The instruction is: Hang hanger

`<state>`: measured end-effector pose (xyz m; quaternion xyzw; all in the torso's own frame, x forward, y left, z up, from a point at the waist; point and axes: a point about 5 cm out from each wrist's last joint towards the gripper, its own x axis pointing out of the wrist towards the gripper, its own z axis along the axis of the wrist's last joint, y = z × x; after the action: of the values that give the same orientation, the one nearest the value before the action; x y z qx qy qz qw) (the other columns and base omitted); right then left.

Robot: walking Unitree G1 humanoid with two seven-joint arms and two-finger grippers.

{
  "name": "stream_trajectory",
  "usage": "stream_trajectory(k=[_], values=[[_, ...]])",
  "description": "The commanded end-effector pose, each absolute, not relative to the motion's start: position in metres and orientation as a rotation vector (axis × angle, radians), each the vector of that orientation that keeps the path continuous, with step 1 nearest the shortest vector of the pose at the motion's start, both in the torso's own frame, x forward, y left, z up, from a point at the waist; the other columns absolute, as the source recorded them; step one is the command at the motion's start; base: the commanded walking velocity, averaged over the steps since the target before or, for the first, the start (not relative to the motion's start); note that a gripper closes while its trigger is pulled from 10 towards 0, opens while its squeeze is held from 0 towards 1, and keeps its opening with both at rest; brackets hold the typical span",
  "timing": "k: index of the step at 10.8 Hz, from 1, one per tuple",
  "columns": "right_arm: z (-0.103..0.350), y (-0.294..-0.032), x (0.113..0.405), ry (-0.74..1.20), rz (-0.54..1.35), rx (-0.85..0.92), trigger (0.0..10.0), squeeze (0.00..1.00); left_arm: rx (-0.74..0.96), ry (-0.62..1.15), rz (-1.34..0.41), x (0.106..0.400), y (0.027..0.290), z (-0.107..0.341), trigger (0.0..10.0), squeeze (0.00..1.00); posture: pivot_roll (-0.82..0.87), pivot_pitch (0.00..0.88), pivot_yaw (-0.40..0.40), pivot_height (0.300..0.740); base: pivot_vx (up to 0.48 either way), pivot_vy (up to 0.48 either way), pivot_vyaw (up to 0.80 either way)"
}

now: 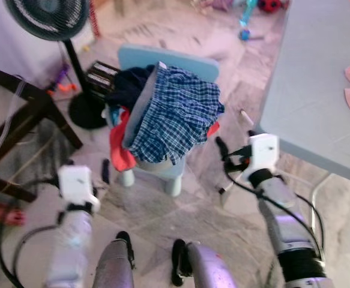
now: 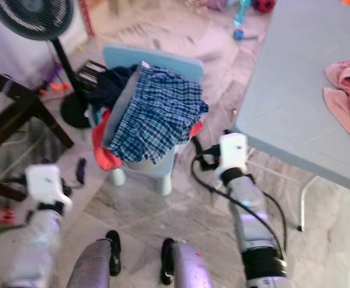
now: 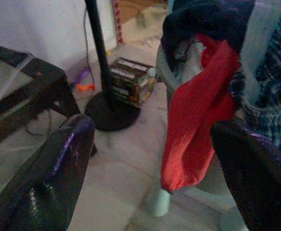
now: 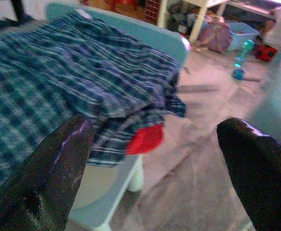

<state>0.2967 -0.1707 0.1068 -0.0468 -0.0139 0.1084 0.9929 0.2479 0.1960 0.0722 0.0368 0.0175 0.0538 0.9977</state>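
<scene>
- Table [image 1: 307, 90], grey and broad, stands on the robot's right. A pink cloth [image 2: 349, 90] lies on it, well away from both arms.
- Chair [image 1: 181, 60], small and pale blue, stands straight ahead between the two arms. Its seat and lower back are buried under clothes.
- Plaid shirt [image 1: 175, 114], blue and white, is draped over the top of the heap and hangs down the front of the chair.
- Dark garment [image 1: 129, 84] is bunched behind it, on the robot's left side of the chair.
- Red garment [image 3: 198, 110] dangles off that same side, down towards the floor.
- Hanger: I can't pick one out anywhere, so its long axis can't be told. My guess is that it is inside or under the heap, which puts it ahead of both grippers.
- Right gripper [image 1: 223, 168] is raised and sits just beside the plaid shirt's hanging edge without touching it. Its fingers are spread wide and hold nothing. It looks like the nearer arm to the top of the heap.
- Left gripper [image 1: 87, 167] is lower, near the chair's left side and facing the red garment. Its fingers are also wide apart and empty, clear of the cloth.
</scene>
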Motion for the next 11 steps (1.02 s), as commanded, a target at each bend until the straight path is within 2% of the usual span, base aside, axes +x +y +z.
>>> stream_trajectory(k=[1,3,5,8,9,10,11], values=[[0.105,-0.177,0.295,-0.008,0.204,-0.093,10.0,0.0,0.023,0.12,0.064,0.242,0.198,0.058,10.0,0.0,0.02,0.307,-0.13,0.74,0.0,0.0,0.0],[0.11,-0.177,0.293,-0.02,0.218,-0.108,10.0,0.0,-0.025,0.167,-0.024,0.244,0.195,0.051,10.0,0.0,-0.01,0.316,-0.152,0.74,0.0,0.0,0.0],[0.116,-0.177,0.29,-0.033,0.244,-0.137,10.0,0.0,0.007,0.162,-0.127,0.258,0.187,0.05,10.0,0.0,-0.06,0.329,-0.174,0.74,0.0,0.0,0.0],[0.119,-0.184,0.283,-0.025,0.244,-0.161,10.0,0.0,0.066,0.073,-0.103,0.275,0.189,0.06,10.0,0.0,-0.1,0.342,-0.196,0.74,0.0,0.0,0.0],[0.122,-0.182,0.283,-0.027,0.256,-0.172,10.0,0.0,0.062,0.057,-0.124,0.279,0.185,0.059,10.0,0.57,-0.11,0.344,-0.202,0.74,0.0,0.0,0.0],[0.123,-0.182,0.282,-0.028,0.262,-0.18,10.0,0.0,0.056,0.052,-0.138,0.282,0.182,0.059,10.0,1.0,-0.11,0.344,-0.204,0.74,0.0,0.0,0.0],[0.124,-0.182,0.282,-0.028,0.263,-0.187,10.0,0.0,0.054,0.043,-0.168,0.286,0.176,0.06,10.0,1.0,-0.11,0.344,-0.204,0.74,0.0,0.0,0.0]])
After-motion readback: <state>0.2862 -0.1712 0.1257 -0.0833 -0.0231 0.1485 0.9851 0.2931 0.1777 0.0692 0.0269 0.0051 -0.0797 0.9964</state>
